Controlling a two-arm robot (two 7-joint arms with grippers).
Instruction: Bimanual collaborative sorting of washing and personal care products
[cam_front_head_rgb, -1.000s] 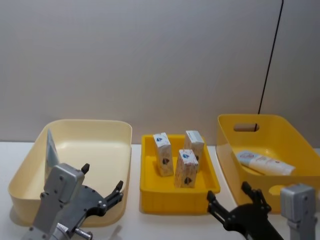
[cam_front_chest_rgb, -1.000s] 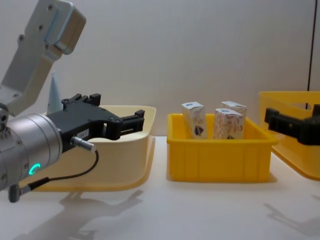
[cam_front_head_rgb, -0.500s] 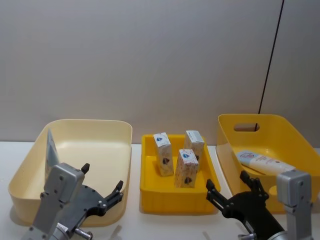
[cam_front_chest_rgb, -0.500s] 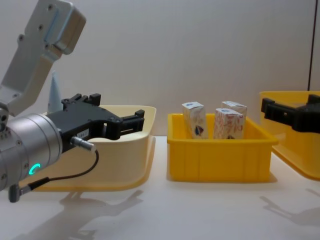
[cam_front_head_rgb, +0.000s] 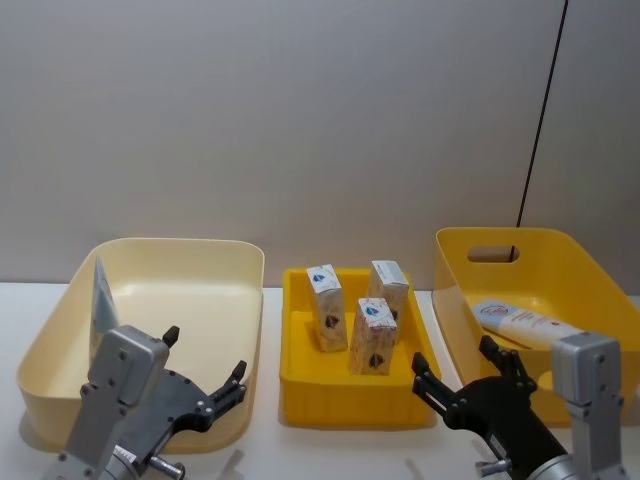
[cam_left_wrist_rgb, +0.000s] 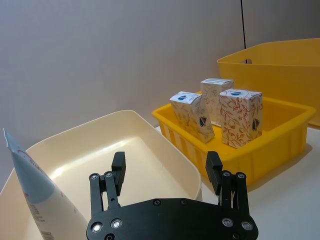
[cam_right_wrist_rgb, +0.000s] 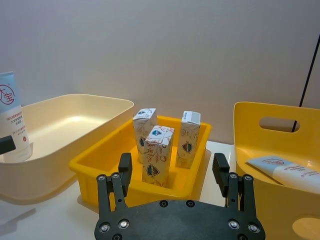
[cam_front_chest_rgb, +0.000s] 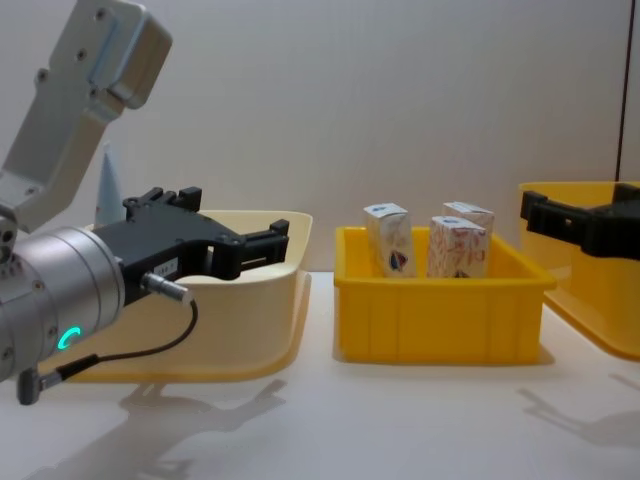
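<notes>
The middle yellow tray (cam_front_head_rgb: 350, 402) is a shallow, boxy hard-plastic thing with a ribbed front wall. Three white cartons (cam_front_head_rgb: 373, 338) stand in it, plain rectangular cardboard with a leafy reddish print and a small blue badge. The left one leans a bit and the other two are upright.

On the robot's left there's the cream bin (cam_front_head_rgb: 190, 244), smooth glossy plastic with rounded corners and flared walls. The standing tube (cam_front_head_rgb: 101, 298) rests against its left wall, light blue and tapering to a flat crimped edge at the top.

On the right is the deep yellow bin (cam_front_head_rgb: 455, 290), also rounded, with an oval handle slot in its far wall. The lying tube (cam_front_head_rgb: 528, 326) lies flat on its floor.

The left gripper (cam_front_head_rgb: 204, 355) is matte black with screw heads on a silver wrist. It hovers at the near right corner of the cream bin, fingers spread wide and holding nothing. The right gripper (cam_front_head_rgb: 453, 355) has the same build and sits low in front of the gap between tray and deep bin, also splayed and empty. Everything sits on a plain white table (cam_front_chest_rgb: 400, 420).
</notes>
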